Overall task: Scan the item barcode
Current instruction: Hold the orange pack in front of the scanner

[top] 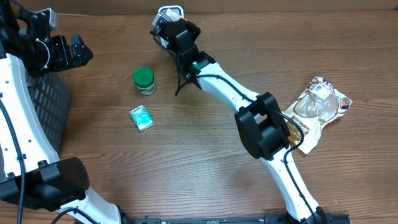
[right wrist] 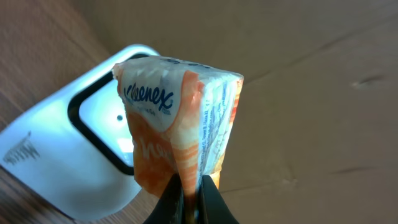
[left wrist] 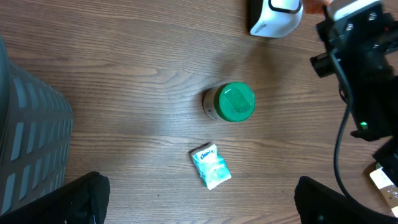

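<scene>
Jar [top: 144,80], tissue pack [top: 141,117] obstruct centre-left; near table [top: 186,180] passable.

Two tissue packs [top: 141,117], one green-lidded jar [top: 144,79], one scanner [right wrist: 56,168], one clear bag [top: 318,106], one mesh basket [top: 46,102]

The orange tissue pack [right wrist: 180,130] pinched in my right fingers [right wrist: 166,202] reads "Kleenex" in blue script on its white top; the fine print down its side is too small to read. The teal pack [left wrist: 210,167] on the desk [left wrist: 124,93] says Kleenex too. The slanted mark on the white scanner [right wrist: 56,174] is illegible.
</scene>
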Controlling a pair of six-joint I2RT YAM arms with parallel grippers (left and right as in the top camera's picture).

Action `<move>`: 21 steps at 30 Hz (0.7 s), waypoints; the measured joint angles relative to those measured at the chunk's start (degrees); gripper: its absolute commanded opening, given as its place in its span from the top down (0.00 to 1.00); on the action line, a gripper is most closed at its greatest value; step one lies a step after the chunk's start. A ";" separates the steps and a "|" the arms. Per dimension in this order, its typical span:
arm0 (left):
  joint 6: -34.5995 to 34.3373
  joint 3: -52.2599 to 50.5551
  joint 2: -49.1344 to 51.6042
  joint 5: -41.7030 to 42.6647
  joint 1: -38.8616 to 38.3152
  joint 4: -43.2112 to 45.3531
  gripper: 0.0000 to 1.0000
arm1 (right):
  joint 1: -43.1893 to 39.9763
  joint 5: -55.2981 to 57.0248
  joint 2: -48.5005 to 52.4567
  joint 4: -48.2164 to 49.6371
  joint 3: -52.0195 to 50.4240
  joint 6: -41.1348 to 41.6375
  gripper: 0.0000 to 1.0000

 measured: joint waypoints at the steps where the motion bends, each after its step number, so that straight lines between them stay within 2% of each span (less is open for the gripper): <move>1: 0.00 0.00 0.00 0.00 0.00 0.00 0.00 | -0.13 -0.13 0.28 0.07 0.00 -0.44 0.96; 9: 0.00 0.00 0.00 0.00 0.00 0.00 0.00 | -0.98 -0.37 1.66 0.04 0.00 -6.71 0.96; 17: 0.00 0.00 0.00 0.00 0.00 0.00 0.00 | -0.98 0.24 1.66 2.62 0.00 -20.52 0.96; 21: 0.00 0.00 0.00 0.00 0.00 0.00 0.00 | -0.98 1.01 1.66 6.47 0.00 -24.46 0.96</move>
